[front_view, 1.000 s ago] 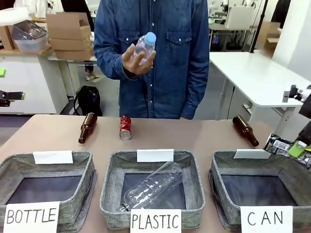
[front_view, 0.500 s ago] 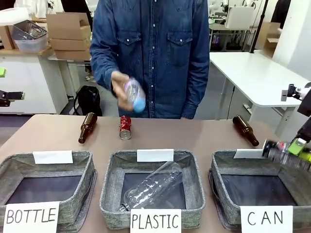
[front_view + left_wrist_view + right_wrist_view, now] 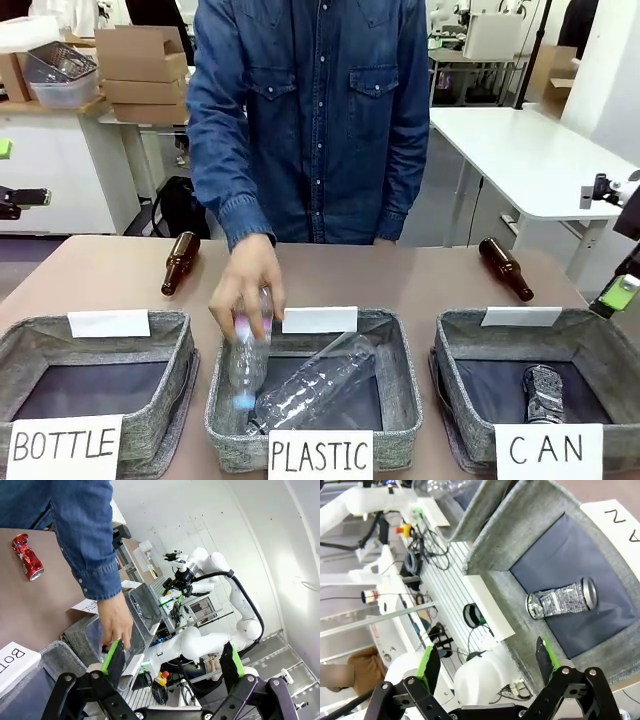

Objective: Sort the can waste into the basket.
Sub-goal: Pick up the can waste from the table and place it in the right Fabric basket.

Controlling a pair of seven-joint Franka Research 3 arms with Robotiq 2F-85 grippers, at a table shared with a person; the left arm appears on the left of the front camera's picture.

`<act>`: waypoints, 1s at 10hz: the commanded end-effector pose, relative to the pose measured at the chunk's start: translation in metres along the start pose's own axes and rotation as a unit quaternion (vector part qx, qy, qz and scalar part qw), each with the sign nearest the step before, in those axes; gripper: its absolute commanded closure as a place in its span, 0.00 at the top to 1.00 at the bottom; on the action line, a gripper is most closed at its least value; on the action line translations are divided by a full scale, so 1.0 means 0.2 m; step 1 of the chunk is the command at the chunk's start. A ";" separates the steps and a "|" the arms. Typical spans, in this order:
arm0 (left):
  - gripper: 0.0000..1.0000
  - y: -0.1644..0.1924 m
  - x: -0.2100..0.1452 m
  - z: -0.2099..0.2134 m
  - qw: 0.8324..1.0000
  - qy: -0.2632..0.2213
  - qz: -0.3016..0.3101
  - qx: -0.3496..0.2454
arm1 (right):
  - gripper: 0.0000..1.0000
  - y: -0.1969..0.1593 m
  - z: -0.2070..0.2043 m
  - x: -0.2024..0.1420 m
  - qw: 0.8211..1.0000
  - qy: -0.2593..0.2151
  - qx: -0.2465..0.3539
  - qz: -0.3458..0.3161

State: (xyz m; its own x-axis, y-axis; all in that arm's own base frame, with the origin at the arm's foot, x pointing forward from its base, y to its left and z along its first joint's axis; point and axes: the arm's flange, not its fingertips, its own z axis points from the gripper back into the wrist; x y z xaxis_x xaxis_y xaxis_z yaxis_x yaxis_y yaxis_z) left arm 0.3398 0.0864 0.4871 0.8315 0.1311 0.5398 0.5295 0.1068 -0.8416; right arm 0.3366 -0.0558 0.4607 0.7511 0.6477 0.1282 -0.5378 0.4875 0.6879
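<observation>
Right wrist view: grey can (image 3: pixel 561 605) lies in the basket (image 3: pixel 520 520); my right gripper (image 3: pixel 486 660) hangs spread and empty. Red can (image 3: pixel 28 556) lies on the table (image 3: pixel 30 610); fetching it comes next.

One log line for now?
grey can: in CAN basket | right gripper: open, empty | left gripper: open | red can: on table | hand: small bottle at PLASTIC basket

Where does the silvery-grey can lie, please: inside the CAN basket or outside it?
Inside: the silvery-grey can lies on its side on the dark bottom of the CAN basket.
</observation>
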 end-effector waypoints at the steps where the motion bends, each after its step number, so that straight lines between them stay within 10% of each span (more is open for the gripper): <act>1: 1.00 -0.01 0.01 -0.01 1.000 -0.007 -0.010 -0.011 | 1.00 -0.01 0.00 0.01 1.000 -0.001 -0.005 0.010; 3: 1.00 -0.01 0.01 -0.01 1.000 -0.007 -0.010 -0.011 | 1.00 0.02 0.00 0.02 0.998 -0.054 0.029 -0.019; 4: 1.00 -0.01 0.01 -0.01 1.000 -0.007 -0.010 -0.011 | 1.00 0.05 0.03 0.03 0.978 -0.174 0.099 -0.062; 6: 1.00 -0.01 0.01 -0.01 1.000 -0.007 -0.010 -0.011 | 1.00 0.12 0.10 0.05 0.848 -0.440 0.220 -0.194; 8: 1.00 -0.01 0.01 -0.01 1.000 -0.007 -0.010 -0.011 | 1.00 0.07 0.21 0.04 0.744 -0.514 0.320 -0.282; 10: 1.00 -0.01 0.01 -0.01 1.000 -0.007 -0.010 -0.011 | 1.00 0.01 0.24 0.05 0.690 -0.560 0.327 -0.323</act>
State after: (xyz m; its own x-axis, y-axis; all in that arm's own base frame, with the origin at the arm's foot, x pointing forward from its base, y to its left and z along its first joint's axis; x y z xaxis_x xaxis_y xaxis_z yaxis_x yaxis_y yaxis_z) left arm 0.3397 0.0865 0.4870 0.8316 0.1315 0.5396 0.5293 0.1068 -0.8417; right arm 0.3618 -0.0943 0.5001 0.9656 -0.2567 -0.0409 0.0706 0.1075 0.9917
